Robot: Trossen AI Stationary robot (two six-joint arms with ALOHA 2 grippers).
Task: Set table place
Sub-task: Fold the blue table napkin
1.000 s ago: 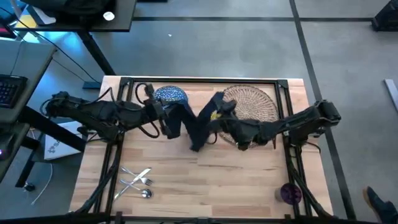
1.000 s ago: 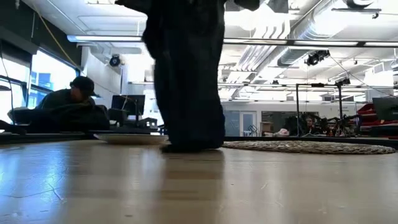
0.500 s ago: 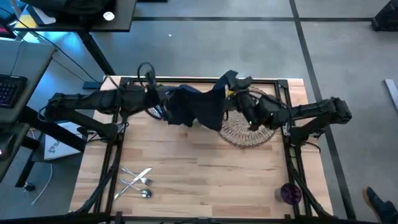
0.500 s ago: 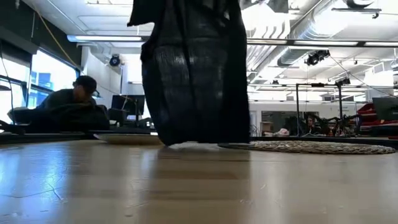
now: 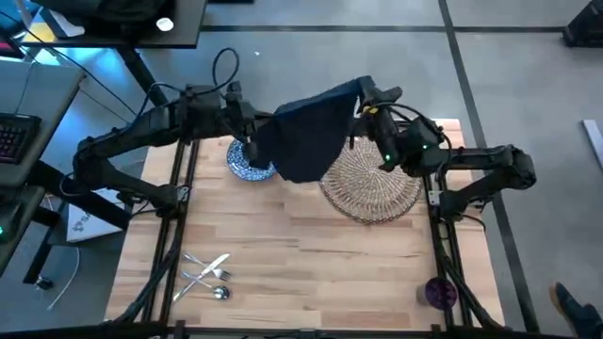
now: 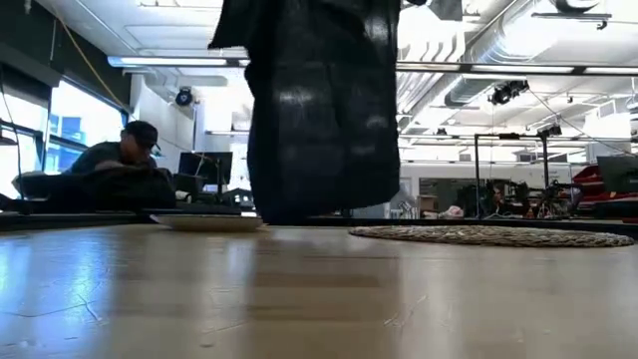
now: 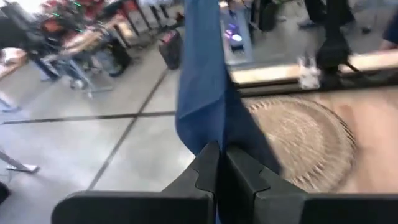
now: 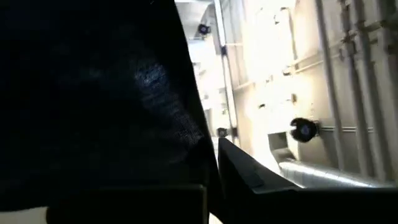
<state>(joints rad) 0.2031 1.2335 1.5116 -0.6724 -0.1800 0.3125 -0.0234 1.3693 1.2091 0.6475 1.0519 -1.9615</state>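
The dark navy napkin (image 5: pixel 306 141) hangs spread between my two grippers over the table's far part, and in the low view it shows as a dark hanging sheet (image 6: pixel 319 110). My left gripper (image 5: pixel 252 130) is shut on its left upper end and my right gripper (image 5: pixel 361 102) on its right upper end. The blue speckled plate (image 5: pixel 245 165) lies flat on the table below the left gripper. Beside it on the right, the woven placemat (image 5: pixel 377 184) lies flat too. My left gripper pinches an upper edge of the napkin (image 7: pixel 214 140) between its two shut fingers (image 7: pixel 205 171); the cloth runs on from them in a folded strip. My right gripper holds the napkin's other upper corner (image 5: pixel 353 94). In its wrist view the cloth (image 8: pixel 93 93) covers the place of contact. The napkin hangs below both grippers, its lower edge (image 6: pixel 299 217) close to the tabletop.
Silver cutlery (image 5: pixel 207 275) lies near the table's front left. A small purple cup (image 5: pixel 439 293) stands at the front right corner. Bare wood lies between them. A person (image 6: pixel 120 170) sits in the room beyond the table.
Both grippers have risen and gone toward the table's far edge, moving apart with the napkin. The napkin hung bunched from them with its lower end on the table and now hangs spread between them. The blue plate, covered half a second ago, shows again.
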